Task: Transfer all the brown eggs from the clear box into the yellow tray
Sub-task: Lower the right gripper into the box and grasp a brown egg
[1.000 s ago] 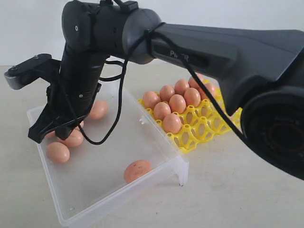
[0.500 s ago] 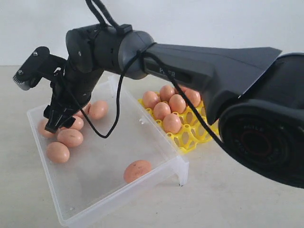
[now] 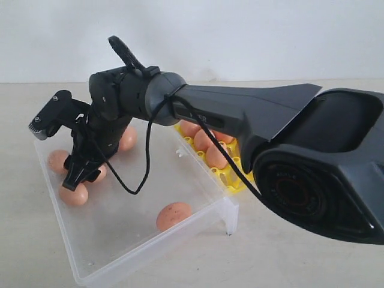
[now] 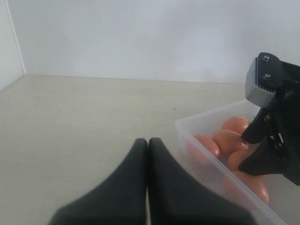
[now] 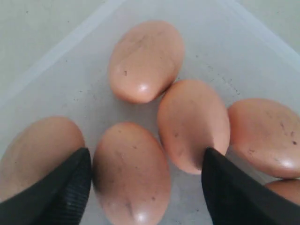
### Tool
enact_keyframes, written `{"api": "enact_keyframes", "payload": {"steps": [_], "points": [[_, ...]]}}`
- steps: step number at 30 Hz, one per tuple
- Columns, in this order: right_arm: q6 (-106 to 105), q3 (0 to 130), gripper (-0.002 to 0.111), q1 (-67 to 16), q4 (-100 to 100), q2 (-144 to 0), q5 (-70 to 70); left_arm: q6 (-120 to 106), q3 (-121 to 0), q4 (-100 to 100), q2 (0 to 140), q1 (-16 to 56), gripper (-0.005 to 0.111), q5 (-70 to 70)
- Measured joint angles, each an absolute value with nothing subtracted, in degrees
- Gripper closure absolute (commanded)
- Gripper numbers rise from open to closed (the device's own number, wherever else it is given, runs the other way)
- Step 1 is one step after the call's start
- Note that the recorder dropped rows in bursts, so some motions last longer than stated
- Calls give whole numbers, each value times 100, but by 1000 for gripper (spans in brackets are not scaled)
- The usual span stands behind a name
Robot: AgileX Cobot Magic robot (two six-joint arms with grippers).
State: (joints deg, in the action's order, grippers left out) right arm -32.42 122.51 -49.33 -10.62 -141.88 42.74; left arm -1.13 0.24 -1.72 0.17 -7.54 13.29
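Note:
Several brown eggs [image 3: 57, 161] lie in the clear box [image 3: 150, 252], most of them bunched at its far left end and one egg [image 3: 173, 215] alone near the front wall. More eggs [image 3: 216, 156] sit in the yellow tray [image 3: 239, 180], mostly hidden behind the right arm. My right gripper [image 3: 81, 177] is down in the box over the bunch. In the right wrist view it [image 5: 145, 154] is open, its fingers [image 5: 65, 187] astride one egg [image 5: 131, 173] without gripping it. My left gripper [image 4: 148, 143] is shut and empty, well above the table just outside the box's wall [image 4: 211, 154].
The right arm [image 3: 240, 120] stretches across the tray and the box's back half. A cable [image 3: 129, 180] hangs from its wrist into the box. The box stands on short legs [image 3: 231, 222] on a pale table [image 3: 300, 258].
The right arm has swung away from the camera and dropped into the box's left end, over the bunched eggs. Its jaws have spread apart. The eggs lie where they were.

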Motion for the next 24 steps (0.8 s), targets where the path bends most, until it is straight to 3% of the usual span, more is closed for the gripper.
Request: {"api": "enact_keyframes", "payload": {"steps": [8,10,12,15,16,24], "points": [[-3266,12251,46,-4933,-1073,-14439,4180,-113,24,-172,17,-754,111,1329],[-3266,12251,52,-4929,-1115,-14451,4134,-113,24,-172,17,-754,111,1329],[-3266,12251,69,-4929,-1130,-14451,4098,-113,24,-172,17,-754,111,1329],[-3280,12251,103,-4929,-1128,-14451,4047,-113,24,-172,17,-754,111,1329],[-3280,12251,108,-4929,-1128,-14451,4036,-113,24,-172,17,-754,111,1329],[-3071,12251,108,-4929,-1117,-14277,4515,-113,24,-172,17,-754,111,1329]]}}
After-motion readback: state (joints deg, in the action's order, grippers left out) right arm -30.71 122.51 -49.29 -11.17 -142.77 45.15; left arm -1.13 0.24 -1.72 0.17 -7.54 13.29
